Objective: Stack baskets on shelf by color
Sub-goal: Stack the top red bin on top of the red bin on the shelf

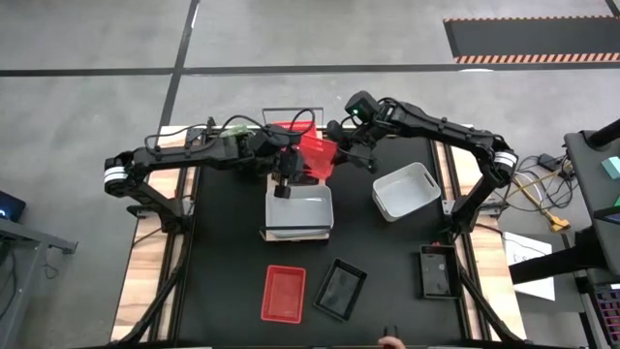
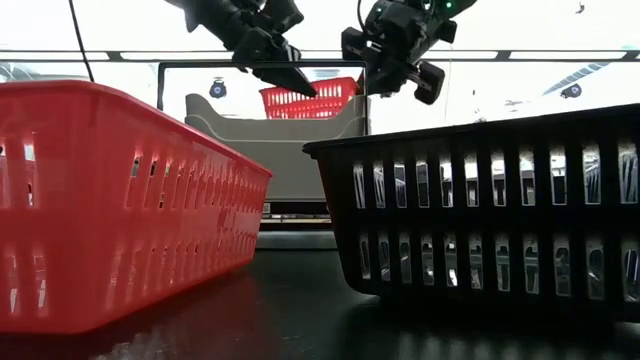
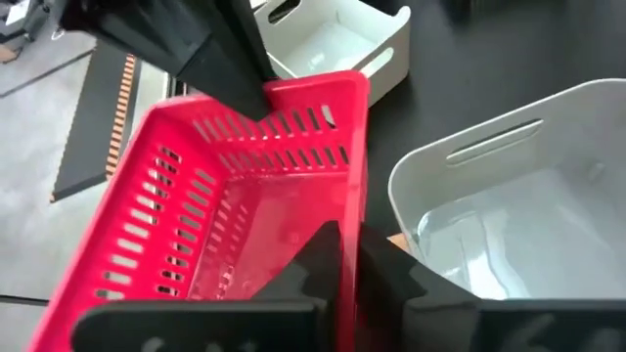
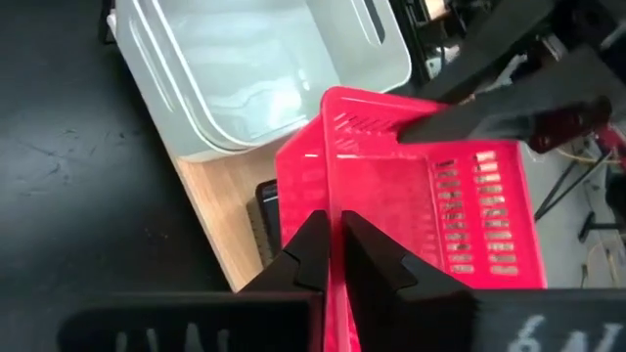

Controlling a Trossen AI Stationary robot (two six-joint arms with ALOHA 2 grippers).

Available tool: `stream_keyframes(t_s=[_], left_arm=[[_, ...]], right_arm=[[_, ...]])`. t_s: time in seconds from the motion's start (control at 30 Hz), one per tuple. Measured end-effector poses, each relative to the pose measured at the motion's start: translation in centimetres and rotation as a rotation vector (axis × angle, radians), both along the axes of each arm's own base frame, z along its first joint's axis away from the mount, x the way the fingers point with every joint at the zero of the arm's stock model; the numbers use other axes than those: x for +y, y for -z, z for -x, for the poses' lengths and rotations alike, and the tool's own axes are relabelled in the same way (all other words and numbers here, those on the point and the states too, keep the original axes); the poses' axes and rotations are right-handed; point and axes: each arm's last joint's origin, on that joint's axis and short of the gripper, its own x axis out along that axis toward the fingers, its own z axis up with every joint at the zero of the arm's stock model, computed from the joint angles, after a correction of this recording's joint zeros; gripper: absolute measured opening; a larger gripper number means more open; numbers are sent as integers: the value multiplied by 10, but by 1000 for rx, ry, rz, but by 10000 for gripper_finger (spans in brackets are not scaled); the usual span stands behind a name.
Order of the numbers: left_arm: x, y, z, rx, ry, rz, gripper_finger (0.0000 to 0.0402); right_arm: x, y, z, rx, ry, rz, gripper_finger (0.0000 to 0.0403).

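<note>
A red basket hangs tilted in the air above the far end of the shelf, gripped from two sides. The left gripper is clamped on one rim of it, and the right gripper is clamped on the adjoining rim, each with its fingers pressed together over the thin slotted wall. In the low view the same basket shows high up between the two grippers, behind a pale bin.

Just below and in front of it, a white basket sits on the light-wood shelf, which lies along the middle of the table. A second white basket stands on the table to the right of the shelf, beneath the right arm.

Nearer the front edge lie another red basket and a black basket, side by side and slightly apart. A further black basket lies at the table's right edge, well apart from these.
</note>
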Motion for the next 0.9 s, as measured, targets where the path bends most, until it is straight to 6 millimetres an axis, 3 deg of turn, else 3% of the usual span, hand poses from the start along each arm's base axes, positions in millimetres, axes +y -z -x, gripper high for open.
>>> stream_keyframes(t_s=[0.33,0.47,0.73,0.9], left_arm=[[0,-2,0,-14,-7,-9,6],[2,-2,1,-1,-59,-42,6],[14,-1,4,12,-139,-75,6],[31,4,11,25,-199,-79,6]], right_arm=[[0,-2,-1,-1,47,-45,99],[3,-12,6,-16,66,-17,119],[11,-40,25,-30,236,-59,117],[18,-60,42,-36,437,-216,105]])
